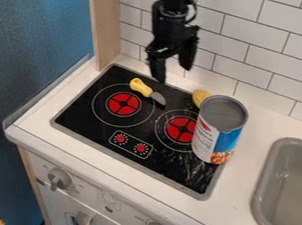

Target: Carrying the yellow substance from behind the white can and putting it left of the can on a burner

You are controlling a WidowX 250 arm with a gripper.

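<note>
My gripper (173, 73) hangs over the back edge of the stove, its two fingers apart with nothing between them. Behind the can's upper left side, a yellow object (200, 96) peeks out, the rest of it hidden by the can. That can (208, 138), with a white and blue label and a grey top, stands upright at the stove's right side, beside the right burner (179, 129). Farther left lies the left burner (123, 105), its red centre uncovered. The gripper is to the left of the yellow object and higher up.
A toy knife with a yellow handle (141, 87) lies behind the left burner, its blade pointing right. The grey sink (262, 188) is at the right. A wooden post (103, 24) and the tiled wall (266, 60) bound the back of the counter.
</note>
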